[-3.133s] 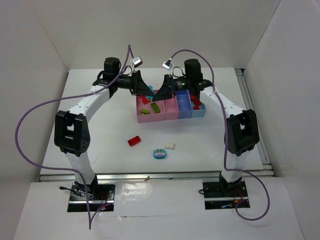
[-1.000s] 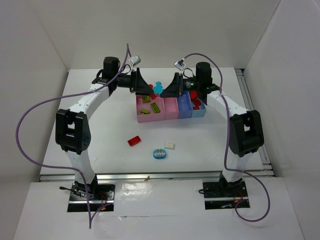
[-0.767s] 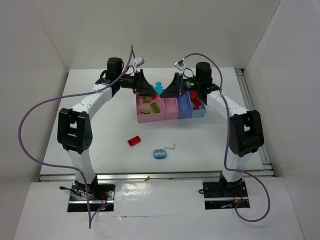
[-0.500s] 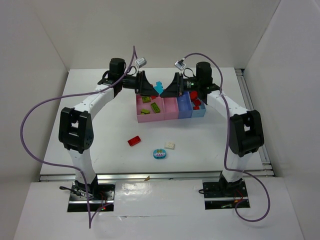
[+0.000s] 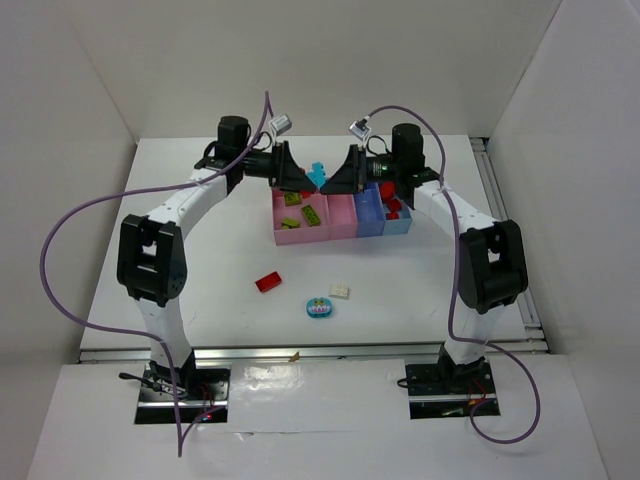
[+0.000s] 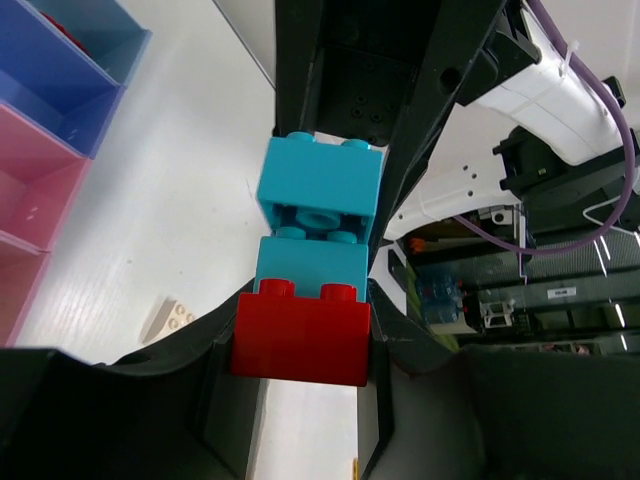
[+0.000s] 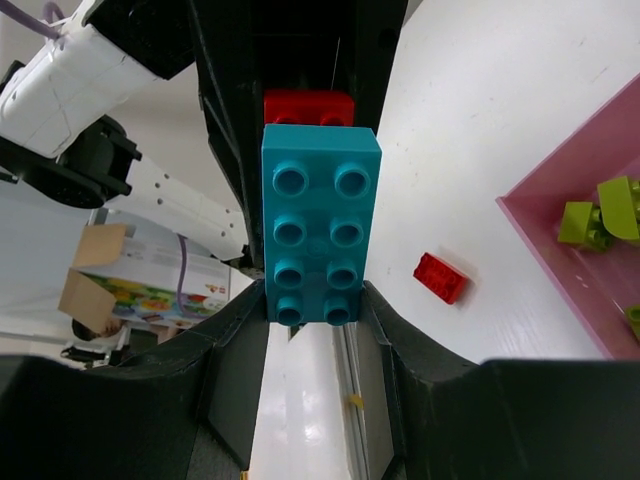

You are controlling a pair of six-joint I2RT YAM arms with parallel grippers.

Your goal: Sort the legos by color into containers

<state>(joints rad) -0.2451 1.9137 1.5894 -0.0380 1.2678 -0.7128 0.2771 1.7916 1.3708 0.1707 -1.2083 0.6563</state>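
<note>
By pink bin, L jaws clamp red brick, half-hidden, R jaws clamp teal brick

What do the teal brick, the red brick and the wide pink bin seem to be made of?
The teal brick: probably hard moulded plastic, smooth, soft sheen on crisp studs. The red brick: likely the same, even colour, slightly glossy. The wide pink bin: seemingly thin plastic, slim walls; finish unclear.

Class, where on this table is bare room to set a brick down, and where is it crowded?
Free: the table left of the wide pink container; also between the cream brick and the right arm. Crowded: by the containers, where left gripper and right gripper clamp the joined red brick and teal brick.
</note>
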